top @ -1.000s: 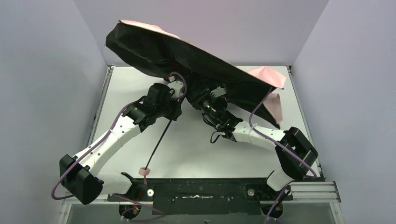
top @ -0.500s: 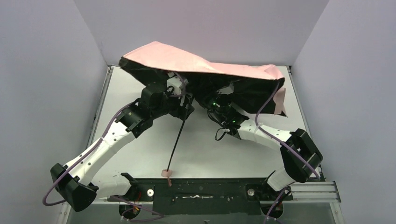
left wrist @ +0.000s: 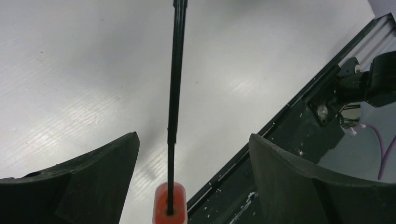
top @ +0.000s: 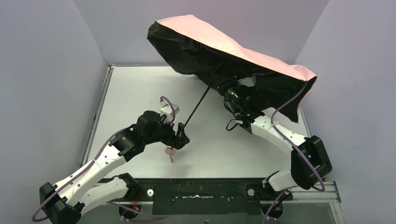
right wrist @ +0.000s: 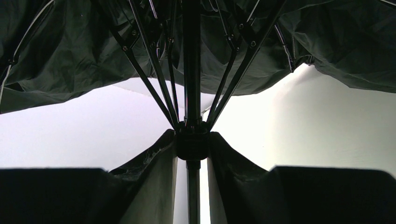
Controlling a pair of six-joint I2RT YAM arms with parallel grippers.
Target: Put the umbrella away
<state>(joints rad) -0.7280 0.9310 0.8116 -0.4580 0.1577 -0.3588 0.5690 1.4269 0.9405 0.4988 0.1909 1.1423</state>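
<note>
The umbrella is half open and held aloft: its canopy, pale pink outside and black inside, hangs over the table's back right. The black shaft slants down-left to the pink handle, which hangs just above the table. My right gripper is under the canopy, shut on the runner hub where the ribs meet the shaft. My left gripper stands open around the lower shaft, its fingers wide apart and not touching it, with the handle just below.
The white table is walled on the left, back and right. A black base rail runs along the near edge, also in the left wrist view as the rail. Purple cables loop off both arms.
My left gripper has let go of the shaft, opened wide and slid down toward the handle. The right arm has swung the canopy up and to the right, drawing the handle away from the front rail.
</note>
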